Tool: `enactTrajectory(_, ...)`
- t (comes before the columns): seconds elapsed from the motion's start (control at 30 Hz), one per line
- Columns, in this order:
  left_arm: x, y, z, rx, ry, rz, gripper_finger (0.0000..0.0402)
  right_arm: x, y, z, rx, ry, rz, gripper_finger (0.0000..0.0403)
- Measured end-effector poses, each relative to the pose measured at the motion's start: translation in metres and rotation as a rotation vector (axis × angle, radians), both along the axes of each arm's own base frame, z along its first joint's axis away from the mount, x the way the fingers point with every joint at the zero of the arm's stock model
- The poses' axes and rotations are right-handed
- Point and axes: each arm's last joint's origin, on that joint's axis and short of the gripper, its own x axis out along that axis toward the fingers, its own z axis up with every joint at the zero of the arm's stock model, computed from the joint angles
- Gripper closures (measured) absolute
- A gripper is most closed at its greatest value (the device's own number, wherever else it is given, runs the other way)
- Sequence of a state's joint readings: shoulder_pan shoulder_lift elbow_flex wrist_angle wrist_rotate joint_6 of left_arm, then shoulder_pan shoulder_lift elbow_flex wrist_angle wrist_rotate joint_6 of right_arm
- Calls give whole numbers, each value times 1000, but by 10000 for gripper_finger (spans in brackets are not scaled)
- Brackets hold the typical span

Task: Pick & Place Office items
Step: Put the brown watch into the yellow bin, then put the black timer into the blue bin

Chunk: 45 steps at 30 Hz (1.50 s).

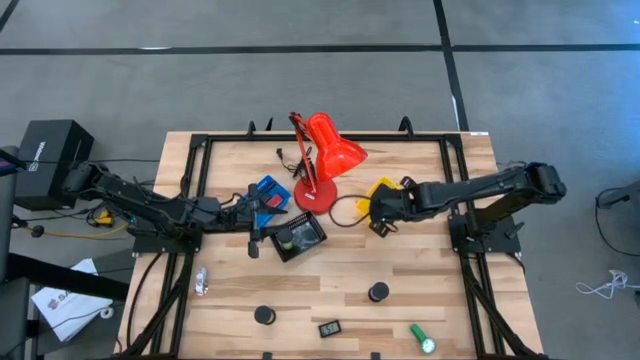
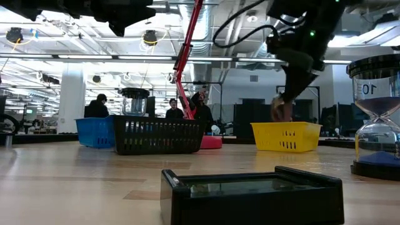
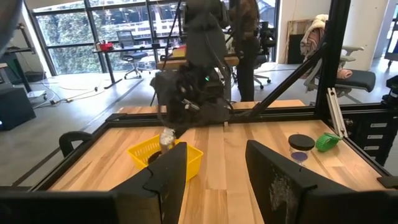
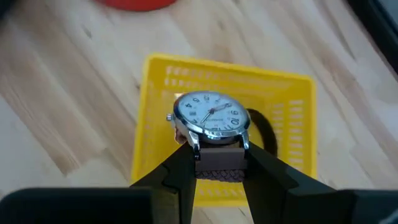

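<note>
Pale wood-grain bench (image 4: 56, 124) with matt finish, glossy yellow plastic tray (image 4: 155, 155), polished metal watch (image 4: 210, 116) case, woven brown strap, shiny red lamp (image 1: 325, 150)

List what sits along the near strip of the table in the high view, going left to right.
Silvery bit → black round disc → small black rectangle with a display → second black disc → green cylinder.

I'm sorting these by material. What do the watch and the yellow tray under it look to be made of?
Watch: a shiny silvery case, likely polished metal, with a glossy white dial and a dull brown band, perhaps leather or fabric. Yellow tray: evenly coloured, with moulded slots in its walls, so probably plastic.
</note>
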<state>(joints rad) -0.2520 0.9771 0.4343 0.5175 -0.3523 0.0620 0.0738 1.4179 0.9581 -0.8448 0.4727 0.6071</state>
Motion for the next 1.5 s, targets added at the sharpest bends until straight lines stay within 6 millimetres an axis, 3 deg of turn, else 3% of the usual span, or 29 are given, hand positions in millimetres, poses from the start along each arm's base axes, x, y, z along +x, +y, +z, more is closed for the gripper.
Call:
enactTrajectory(0.17,0,-1,0,0,1,-3,243,6,-1,-25,-10,100,6,298)
enactTrajectory(0.63,0,-1,0,-1,-3,-13,243,16,-11,-36,-11,108,-1,294)
enactTrajectory(1.0,0,-1,0,-1,-2,-14,243,8,-2,-43,81,235,44,206)
enactTrajectory(1.2,0,-1,0,-1,-1,-14,243,1,-2,-26,99,380,67,169)
enactTrajectory(1.5,0,-1,0,-1,-3,-14,243,18,-3,-2,42,292,93,191)
